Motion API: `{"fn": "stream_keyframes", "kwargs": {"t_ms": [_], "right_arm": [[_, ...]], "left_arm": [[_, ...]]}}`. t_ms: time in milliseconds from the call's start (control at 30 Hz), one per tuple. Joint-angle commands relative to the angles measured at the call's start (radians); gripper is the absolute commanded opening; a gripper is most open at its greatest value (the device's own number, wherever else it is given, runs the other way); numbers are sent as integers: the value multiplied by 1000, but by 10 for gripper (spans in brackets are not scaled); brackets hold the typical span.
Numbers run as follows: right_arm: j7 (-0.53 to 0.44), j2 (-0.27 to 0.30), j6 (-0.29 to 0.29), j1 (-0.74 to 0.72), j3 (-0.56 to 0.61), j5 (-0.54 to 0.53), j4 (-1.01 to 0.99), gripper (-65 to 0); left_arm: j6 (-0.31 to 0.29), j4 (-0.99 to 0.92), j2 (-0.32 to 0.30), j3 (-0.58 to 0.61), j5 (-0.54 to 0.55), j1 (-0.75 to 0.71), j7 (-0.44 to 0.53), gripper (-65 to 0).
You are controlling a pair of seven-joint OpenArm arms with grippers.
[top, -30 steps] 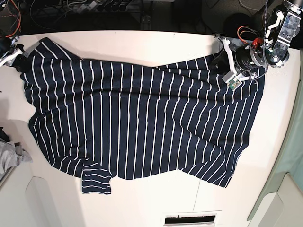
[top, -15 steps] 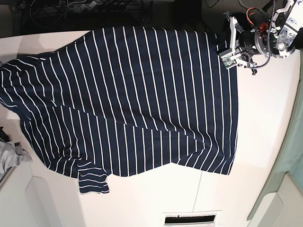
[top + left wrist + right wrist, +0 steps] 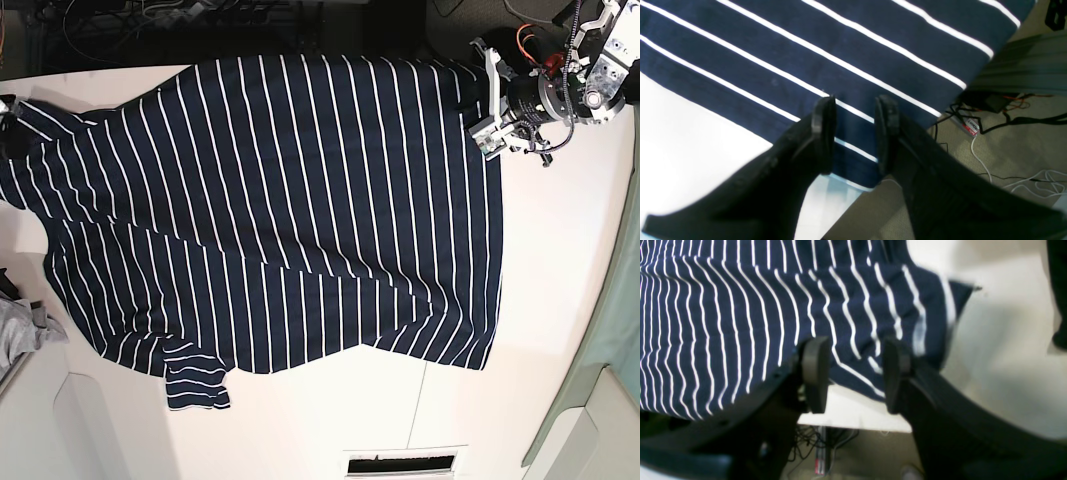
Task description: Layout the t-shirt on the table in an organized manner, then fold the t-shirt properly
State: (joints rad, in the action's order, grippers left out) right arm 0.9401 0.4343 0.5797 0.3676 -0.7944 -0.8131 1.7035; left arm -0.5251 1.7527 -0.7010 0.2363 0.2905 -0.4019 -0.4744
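T-shirt [image 3: 290, 210] spread across the white bench [image 3: 560, 260], stripes running roughly front to back in the base view, one sleeve [image 3: 198, 380] folded out at the near edge. Far edge of the shirt hangs past the bench's back rim.

Left gripper [image 3: 853, 130]: jaws apart, a clear gap between the two black pads. Shirt corner lies beneath and just beyond the jaws, at the bench edge; a white stripe crosses the gap. No fabric pinched between the pads. Floor with cables [image 3: 990, 133] to the jaws' right.

Right gripper [image 3: 853, 373]: jaws apart, nothing held. Rippled shirt corner [image 3: 907, 316] sits beyond the jaws, blurred, its hem just ahead of the pads. Bare bench to the jaws' right; bench edge and floor directly below them.

Small grey cloth [image 3: 22, 335] at the bench's left margin in the base view, apart from the shirt.
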Motion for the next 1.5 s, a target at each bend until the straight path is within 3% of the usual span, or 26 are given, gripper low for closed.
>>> {"fn": "stream_keyframes", "kwargs": {"t_ms": [0,200,467,867,1267,1333,1433,1467], "right_arm": [[-24,17,-1,9,-9,-10,13,-391],[-92,23,-26,72,-11,108,-18,-391],[-166,47,-26,76,-10,114,-248,-391],[-214,47,0,-2,-10,125,-367,-391],[-255,47,4,-145,40,151,-578,-394],[-255,47,4,-161,58,151,-577,-450],[-241,47,4,-182,73,137,-570,-650],[-221,47,4,-185,73,107,-560,-650]], "left_arm": [[2,13,-14,-6,8,3,15,-448],[2,18,10,-6,9,6,39,-448],[21,19,183,-6,92,93,-34,-448],[21,5,369,-6,117,106,-38,-448],[21,-154,388,-6,109,178,-27,-448],[21,-176,388,-6,108,188,-26,-448],[21,-192,388,-6,108,191,-23,-448],[21,-196,388,-6,108,191,-24,-448]]}}
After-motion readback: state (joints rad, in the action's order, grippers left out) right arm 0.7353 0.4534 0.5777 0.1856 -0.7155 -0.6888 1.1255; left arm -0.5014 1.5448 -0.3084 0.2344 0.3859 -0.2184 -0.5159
